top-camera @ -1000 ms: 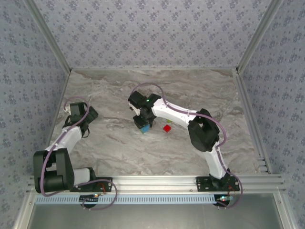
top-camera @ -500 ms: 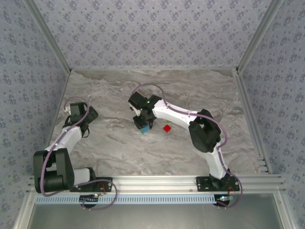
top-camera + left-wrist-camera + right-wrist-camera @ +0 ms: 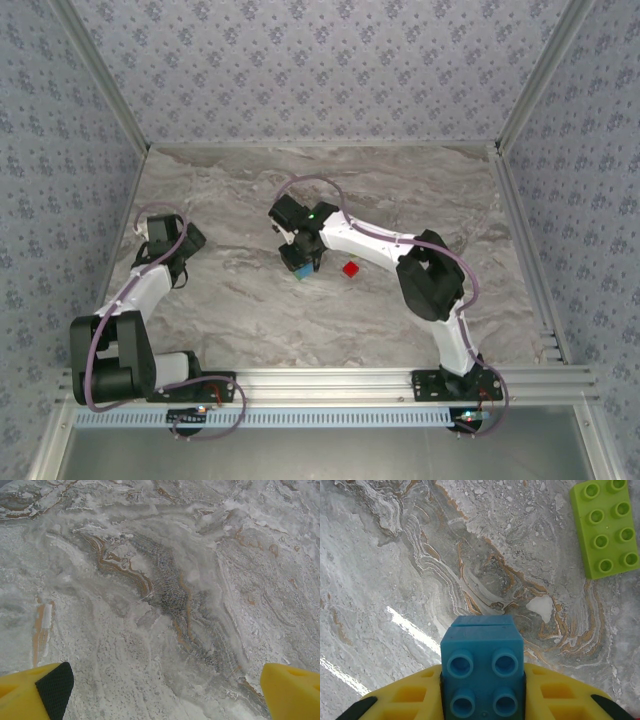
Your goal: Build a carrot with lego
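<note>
My right gripper point(image 3: 482, 690) is shut on a stack of two blue bricks point(image 3: 482, 667), their four studs facing the wrist camera and the yellow fingers point(image 3: 407, 697) pressing both sides. From above, the blue stack point(image 3: 300, 270) sits under the right gripper point(image 3: 301, 262) near the table's middle. A lime-green brick point(image 3: 607, 527) with eight studs lies flat on the marble at the upper right of the right wrist view. A red brick point(image 3: 350, 269) lies just right of the gripper. My left gripper point(image 3: 165, 700) hangs open over bare marble at the left point(image 3: 183, 262), its yellow fingertips point(image 3: 290, 690) wide apart.
The marble tabletop point(image 3: 250, 310) is walled by patterned panels with aluminium rails; a rail point(image 3: 330, 385) runs along the near edge by the arm bases.
The right gripper with the blue stack has stayed still; the left arm has not moved.
</note>
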Available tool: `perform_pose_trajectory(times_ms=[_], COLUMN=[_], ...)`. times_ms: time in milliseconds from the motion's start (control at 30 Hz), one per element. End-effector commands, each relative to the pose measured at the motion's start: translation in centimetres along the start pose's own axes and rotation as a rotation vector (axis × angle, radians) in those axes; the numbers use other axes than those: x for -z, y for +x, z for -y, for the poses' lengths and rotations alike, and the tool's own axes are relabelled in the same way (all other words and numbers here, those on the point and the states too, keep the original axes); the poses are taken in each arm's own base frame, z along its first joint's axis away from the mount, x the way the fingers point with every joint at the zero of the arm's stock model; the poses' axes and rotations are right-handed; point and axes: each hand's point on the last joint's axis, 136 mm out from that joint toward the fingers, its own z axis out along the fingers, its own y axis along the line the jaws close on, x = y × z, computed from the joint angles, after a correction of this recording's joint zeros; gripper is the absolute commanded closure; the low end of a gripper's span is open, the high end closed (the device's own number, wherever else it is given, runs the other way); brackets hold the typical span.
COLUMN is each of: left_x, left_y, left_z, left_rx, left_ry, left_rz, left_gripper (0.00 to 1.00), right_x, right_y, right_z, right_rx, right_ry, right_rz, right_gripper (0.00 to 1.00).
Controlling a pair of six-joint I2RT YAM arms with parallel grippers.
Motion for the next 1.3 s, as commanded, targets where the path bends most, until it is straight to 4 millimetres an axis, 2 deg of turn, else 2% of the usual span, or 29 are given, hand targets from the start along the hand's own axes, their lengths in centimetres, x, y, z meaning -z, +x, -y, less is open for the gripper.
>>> perform_pose_trajectory(times_ms=[0,267,1033,1167,1267], left_x=[0.6,0.6,0.7,0.7,0.7], left_y=[-1.9,-1.9,-1.8,-1.9,-1.9], left_z=[1.0,1.0,1.0,1.0,1.0], left_rx=[0.023,0.021,0.021,0.022,0.021], left_ry=[0.035,0.034,0.033,0.034,0.033], left_rz=[0.041,0.041,0.04,0.041,0.042], left_gripper=[0.03,0.03,0.03,0.03,0.03], right_x=[-3.9,-5.9,-9.7,-9.7,-9.1], right_y=[5.8,8.3,14.9,15.0,14.3], right_z=[0.1,0.2,0.8,0.8,0.6], right_rx=[0.016,0.053,0.084,0.083,0.084], right_ry=[0.026,0.054,0.078,0.077,0.076], right_rz=[-0.201,-0.289,-0.483,-0.483,-0.459], right_gripper=[0.68,0.68,0.68,0.69,0.7])
